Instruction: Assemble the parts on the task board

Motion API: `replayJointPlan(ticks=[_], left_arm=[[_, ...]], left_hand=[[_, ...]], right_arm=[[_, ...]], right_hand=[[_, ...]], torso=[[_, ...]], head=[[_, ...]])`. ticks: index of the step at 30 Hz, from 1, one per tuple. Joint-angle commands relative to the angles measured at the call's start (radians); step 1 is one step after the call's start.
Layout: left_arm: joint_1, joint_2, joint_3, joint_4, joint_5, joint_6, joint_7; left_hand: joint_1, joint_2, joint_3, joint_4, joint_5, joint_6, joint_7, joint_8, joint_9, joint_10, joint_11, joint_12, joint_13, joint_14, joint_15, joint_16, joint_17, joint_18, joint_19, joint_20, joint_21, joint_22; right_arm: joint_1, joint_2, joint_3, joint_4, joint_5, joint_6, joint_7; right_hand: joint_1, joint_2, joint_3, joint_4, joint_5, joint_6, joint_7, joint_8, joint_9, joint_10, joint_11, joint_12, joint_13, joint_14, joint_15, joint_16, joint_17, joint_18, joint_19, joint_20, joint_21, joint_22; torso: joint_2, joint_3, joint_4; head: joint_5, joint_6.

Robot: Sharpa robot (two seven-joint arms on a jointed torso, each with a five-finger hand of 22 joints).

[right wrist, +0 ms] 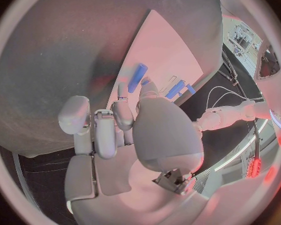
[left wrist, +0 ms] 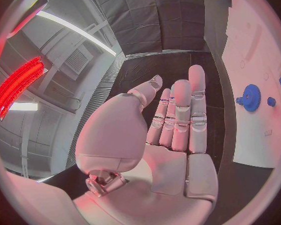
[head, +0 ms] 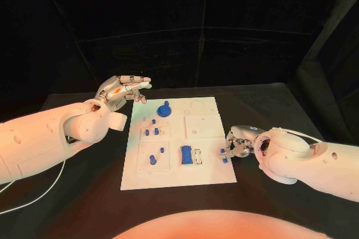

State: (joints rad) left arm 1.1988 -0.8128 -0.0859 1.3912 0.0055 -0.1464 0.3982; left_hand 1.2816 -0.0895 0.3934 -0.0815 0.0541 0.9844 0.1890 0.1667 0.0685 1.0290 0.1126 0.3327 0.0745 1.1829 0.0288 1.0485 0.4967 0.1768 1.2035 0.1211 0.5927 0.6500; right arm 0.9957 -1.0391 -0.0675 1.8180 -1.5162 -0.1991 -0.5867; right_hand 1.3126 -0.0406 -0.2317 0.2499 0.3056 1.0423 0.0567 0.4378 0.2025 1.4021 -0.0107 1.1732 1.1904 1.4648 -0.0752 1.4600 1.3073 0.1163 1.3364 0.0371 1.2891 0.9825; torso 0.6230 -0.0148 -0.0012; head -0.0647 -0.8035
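Right silver hand (head: 238, 145) sits at the right edge of the white rectangular task board (head: 213, 174), fingers curled around a small blue peg (head: 223, 152). Looks pinched, though I can't tell how firm that grip is. My guess is it's picking the peg up to seat it somewhere. Left silver hand (head: 123, 89) hovers off the board's far left corner, fingers spread and holding nothing, probably parked out of the way. On the board: a round blue gear (head: 164, 111) near the far edge, a long blue block (head: 185, 154) towards the near edge, and a few short blue pegs (head: 152, 131) between, crowding the middle slots.
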Motion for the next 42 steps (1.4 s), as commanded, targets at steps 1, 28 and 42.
replayJointPlan(ticks=[1,28,42], left_arm=[[0.001,-0.001,0.000,0.001,0.001,0.013,0.002],[0.001,0.002,0.000,0.000,0.001,0.015,0.003],[0.000,0.001,0.000,0.001,0.001,0.015,0.002]], left_hand=[[-0.003,0.010,-0.004,0.000,0.002,-0.011,0.000,0.006,-0.001,-0.009,0.003,0.008,-0.002,-0.005,0.000,-0.005,-0.002,0.005,-0.001,0.004,-0.005,-0.002],[-0.004,0.012,-0.006,0.001,0.002,-0.013,0.001,0.008,-0.001,-0.011,0.004,0.010,-0.001,-0.007,0.000,-0.005,-0.004,0.005,-0.001,0.005,-0.006,-0.003],[-0.004,0.012,-0.006,0.001,0.002,-0.013,0.001,0.008,-0.001,-0.011,0.004,0.010,-0.001,-0.007,0.000,-0.005,-0.004,0.005,-0.001,0.005,-0.006,-0.003]], right_arm=[[-0.001,0.005,-0.001,0.000,-0.022,0.049,-0.012],[-0.002,0.008,0.000,0.044,-0.015,-0.081,-0.021],[-0.002,0.037,0.000,0.076,0.111,-0.204,0.019]], right_hand=[[0.017,0.001,-0.002,-0.009,-0.009,0.003,0.001,0.004,0.003,-0.001,-0.007,-0.005,0.000,0.063,-0.006,-0.006,0.041,-0.008,-0.002,-0.006,-0.005,-0.002],[0.143,0.032,0.315,-0.085,-0.111,-0.007,0.006,-0.076,0.010,-0.006,-0.006,-0.029,0.002,0.065,-0.007,-0.008,0.049,-0.010,0.005,-0.008,-0.006,0.008],[0.070,-0.039,0.475,-0.063,-0.100,0.008,0.004,-0.086,0.028,0.004,-0.008,-0.020,0.015,0.068,-0.009,-0.002,0.063,-0.012,0.014,-0.010,0.004,0.027]], torso=[[0.000,-0.0004,0.0005],[-0.002,-0.0008,0.0004],[0.000,-0.0005,0.0009]], head=[[-0.001,-0.002],[0.004,0.006],[0.009,0.001]])
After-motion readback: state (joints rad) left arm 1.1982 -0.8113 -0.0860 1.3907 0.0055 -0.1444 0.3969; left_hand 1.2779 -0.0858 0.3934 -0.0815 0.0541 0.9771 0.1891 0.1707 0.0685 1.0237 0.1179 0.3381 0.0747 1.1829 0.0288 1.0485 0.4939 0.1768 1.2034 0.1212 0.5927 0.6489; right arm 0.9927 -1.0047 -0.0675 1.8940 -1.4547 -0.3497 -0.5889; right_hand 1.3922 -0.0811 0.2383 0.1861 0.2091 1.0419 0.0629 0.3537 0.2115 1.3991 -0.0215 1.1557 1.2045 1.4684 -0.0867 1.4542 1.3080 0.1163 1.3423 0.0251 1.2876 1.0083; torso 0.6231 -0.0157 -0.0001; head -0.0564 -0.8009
